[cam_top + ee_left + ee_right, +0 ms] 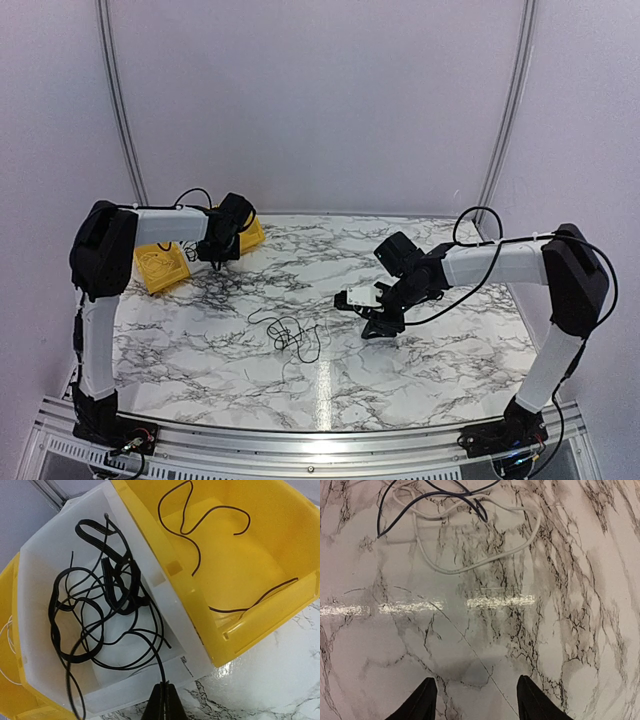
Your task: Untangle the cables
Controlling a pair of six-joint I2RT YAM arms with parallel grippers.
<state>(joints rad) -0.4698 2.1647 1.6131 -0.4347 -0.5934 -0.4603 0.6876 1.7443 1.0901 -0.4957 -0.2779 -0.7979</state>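
Left gripper (164,696) fully closed, fingertips pressed together. One strand of the bundle of thin black cables (107,605) runs straight down into the tips and looks pinched there. Bundle lies in loose overlapping loops inside a white plastic tray (45,565), and the tray sits between two yellow plastic bins (10,690). Right against it is one of these bins, with a single thin black cable (200,525) snaking across its floor. Another black length lies near that bin's low front wall; cannot tell if it is the same cable. Top view: left gripper (215,258) hangs over the tray and the two bins at the far left of the white marble-pattern table (450,370).

Right gripper (475,682) part open, nothing between the fingers, hovering low over bare marble. Top view puts it (380,325) right of centre. A loose tangle of dark and white cables (481,512) lies flat on the table ahead of it, near but not touched. Top view shows that tangle (288,333) about mid-table, well apart from the bins, between the two arms.
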